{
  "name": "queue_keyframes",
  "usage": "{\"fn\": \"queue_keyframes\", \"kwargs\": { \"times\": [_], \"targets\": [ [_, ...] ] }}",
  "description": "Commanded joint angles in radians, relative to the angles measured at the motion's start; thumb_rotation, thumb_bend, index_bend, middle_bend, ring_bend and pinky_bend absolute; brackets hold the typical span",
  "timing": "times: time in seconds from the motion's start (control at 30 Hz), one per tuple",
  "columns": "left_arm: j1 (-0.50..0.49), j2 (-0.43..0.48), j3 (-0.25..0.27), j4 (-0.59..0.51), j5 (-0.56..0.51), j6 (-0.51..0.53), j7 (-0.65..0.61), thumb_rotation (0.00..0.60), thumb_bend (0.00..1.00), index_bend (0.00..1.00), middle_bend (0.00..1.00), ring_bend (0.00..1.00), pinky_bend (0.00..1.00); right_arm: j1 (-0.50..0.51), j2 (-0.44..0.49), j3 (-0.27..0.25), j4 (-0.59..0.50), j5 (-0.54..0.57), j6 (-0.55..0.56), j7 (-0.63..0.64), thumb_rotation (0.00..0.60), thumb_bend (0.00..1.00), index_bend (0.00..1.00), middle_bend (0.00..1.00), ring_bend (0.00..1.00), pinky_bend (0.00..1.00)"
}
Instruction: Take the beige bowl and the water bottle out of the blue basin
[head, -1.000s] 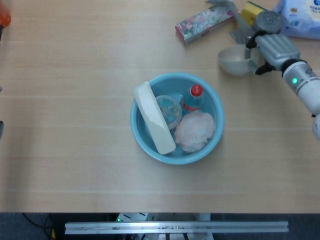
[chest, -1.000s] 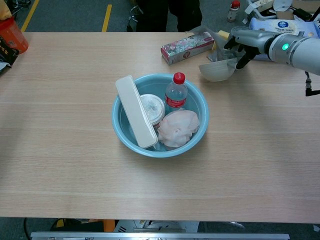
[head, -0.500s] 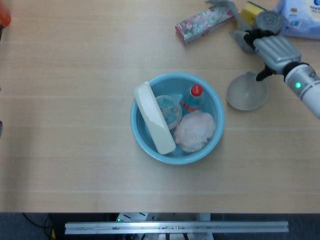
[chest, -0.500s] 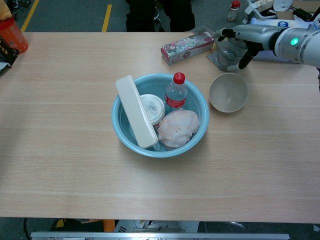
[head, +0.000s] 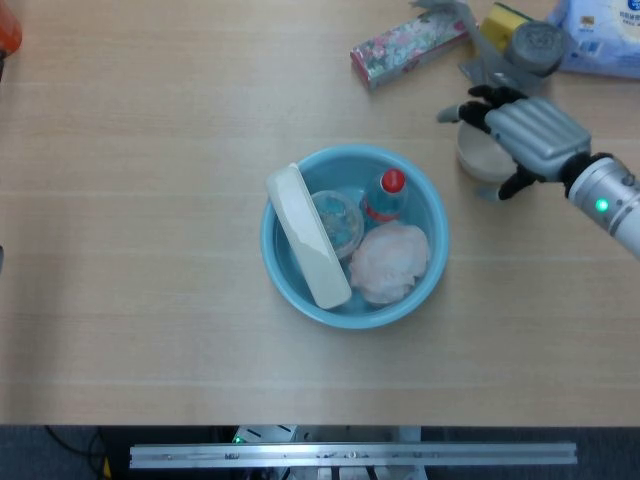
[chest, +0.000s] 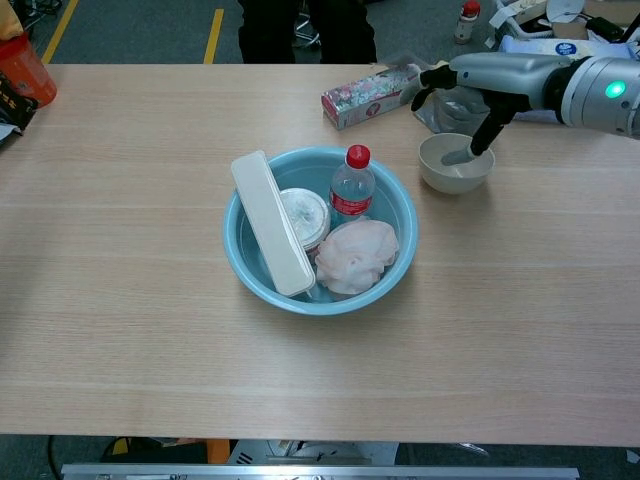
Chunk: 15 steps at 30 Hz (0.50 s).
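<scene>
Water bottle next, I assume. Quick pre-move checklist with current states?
1. Beige bowl out of the blue basin: ok, it sits upright on the table to the basin's right.
2. Right hand free of the bowl: cannot tell; it hovers over the bowl with fingers spread, a thumb reaching down toward the inside.
3. Water bottle reachable: ok, it stands upright at the basin's back, red cap exposed.
4. Room around the bottle: not ok, the round container and pink cloth crowd it.
5. White box: ok, it leans on the basin's left rim, away from the bottle.
6. Left hand: cannot tell, not in either view.
</scene>
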Motion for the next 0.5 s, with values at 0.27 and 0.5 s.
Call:
{"fn": "queue_keyframes", "kwargs": {
  "times": [0.27,0.5],
  "targets": [
    [0.011,0.006,0.002,-0.001,0.000,0.012,-0.006,0.600,0.36,0.19,0.15,0.16,0.04,0.024,-0.052,-0.021,0.001,-0.027,0.022,-0.038,0.600,0.17,0.18,0.23,0.02,0.11],
    [0.010,0.006,0.001,0.000,0.003,0.012,-0.010,0.600,0.36,0.19,0.15,0.16,0.04,0.031,-0.064,-0.027,-0.005,-0.011,0.048,-0.063,0.600,0.17,0.18,0.23,0.02,0.11]
  ]
}}
